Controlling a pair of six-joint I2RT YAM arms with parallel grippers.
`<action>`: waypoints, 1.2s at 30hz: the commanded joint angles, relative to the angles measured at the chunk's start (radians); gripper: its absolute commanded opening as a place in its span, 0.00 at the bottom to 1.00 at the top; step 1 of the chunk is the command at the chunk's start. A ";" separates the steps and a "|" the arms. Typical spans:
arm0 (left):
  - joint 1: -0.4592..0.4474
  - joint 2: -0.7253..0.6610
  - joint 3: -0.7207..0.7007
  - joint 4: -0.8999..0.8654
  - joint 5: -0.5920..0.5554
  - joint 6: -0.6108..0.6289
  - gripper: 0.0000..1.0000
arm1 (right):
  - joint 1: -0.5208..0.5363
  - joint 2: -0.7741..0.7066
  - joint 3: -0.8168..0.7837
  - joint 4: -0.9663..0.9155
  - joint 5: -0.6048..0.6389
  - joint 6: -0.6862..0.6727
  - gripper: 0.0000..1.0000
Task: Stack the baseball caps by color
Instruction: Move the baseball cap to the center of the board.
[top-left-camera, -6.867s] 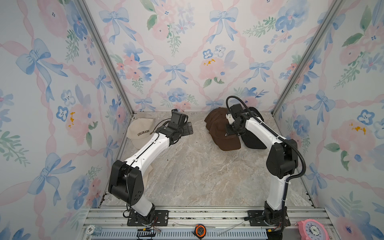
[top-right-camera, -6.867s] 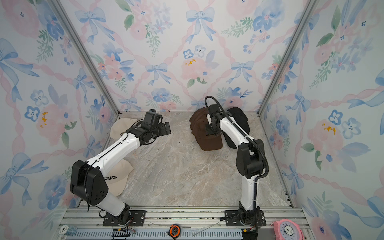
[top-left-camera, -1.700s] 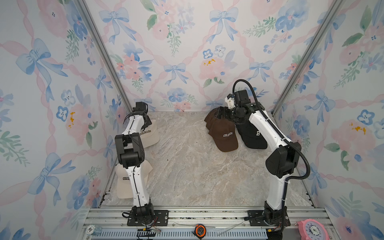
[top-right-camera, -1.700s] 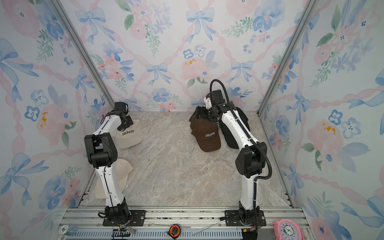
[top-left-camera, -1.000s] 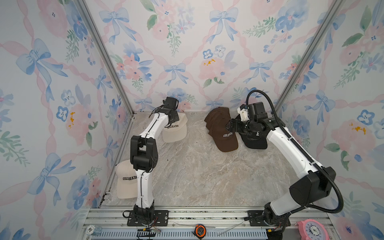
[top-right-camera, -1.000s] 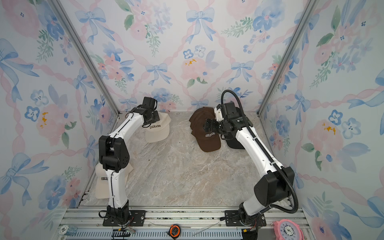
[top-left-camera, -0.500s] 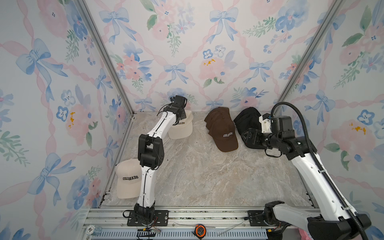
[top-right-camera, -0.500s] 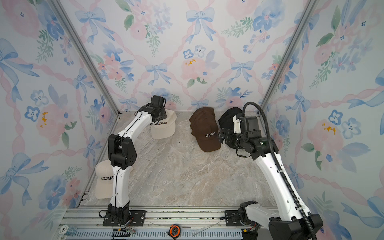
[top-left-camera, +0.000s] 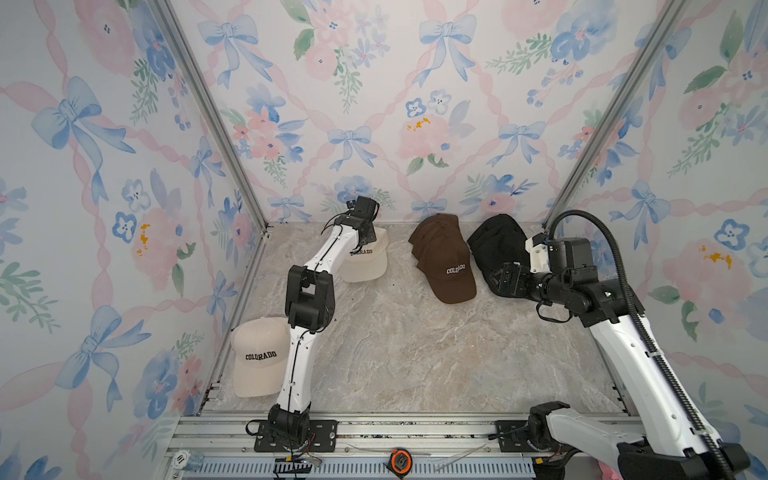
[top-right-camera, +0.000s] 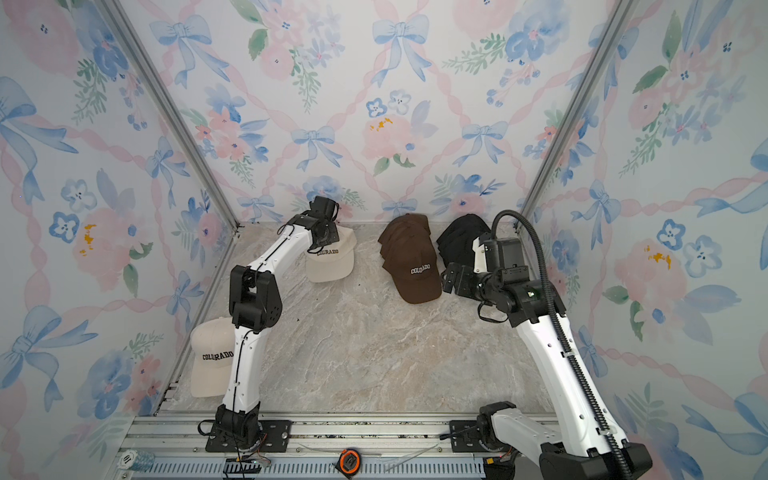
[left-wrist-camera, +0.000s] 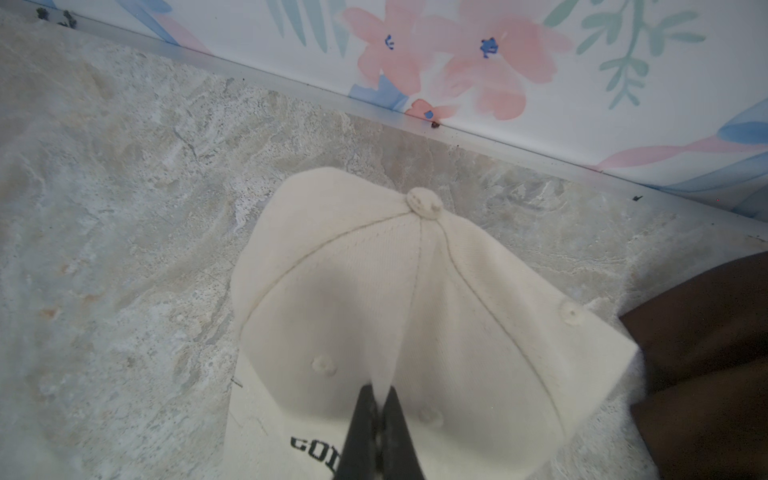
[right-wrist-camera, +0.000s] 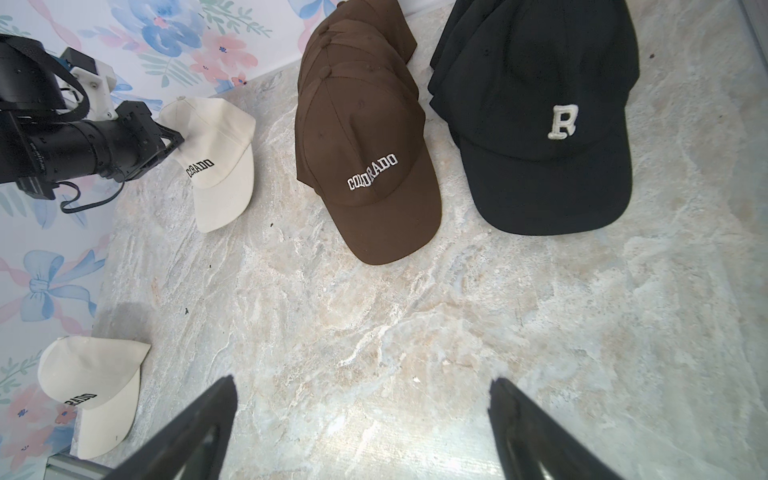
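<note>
Left wrist view: we see the left gripper, jaws pinched on the crown of a cream cap near the back wall. Only the right wrist view shows the white "R" on the black stack, ahead of the right gripper, jaws wide, empty. Brown stack between; second cream cap well behind the left jaws. Marbled counter; floral wallpaper.

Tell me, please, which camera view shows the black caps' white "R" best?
The right wrist view: the black caps lie unobstructed, letter facing the lens. In both top views the right arm covers the letter, leaving only crowns. The left wrist view misses them.
</note>
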 joint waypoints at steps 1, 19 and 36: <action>-0.002 0.036 0.051 -0.008 -0.002 0.013 0.10 | -0.010 0.021 0.031 -0.010 0.009 0.010 0.96; -0.001 -0.176 -0.099 -0.011 -0.018 0.053 0.65 | 0.011 0.124 0.102 0.033 -0.058 0.001 0.96; 0.054 -1.040 -1.027 -0.011 -0.145 -0.022 0.73 | 0.222 0.341 0.234 0.115 -0.140 -0.024 0.96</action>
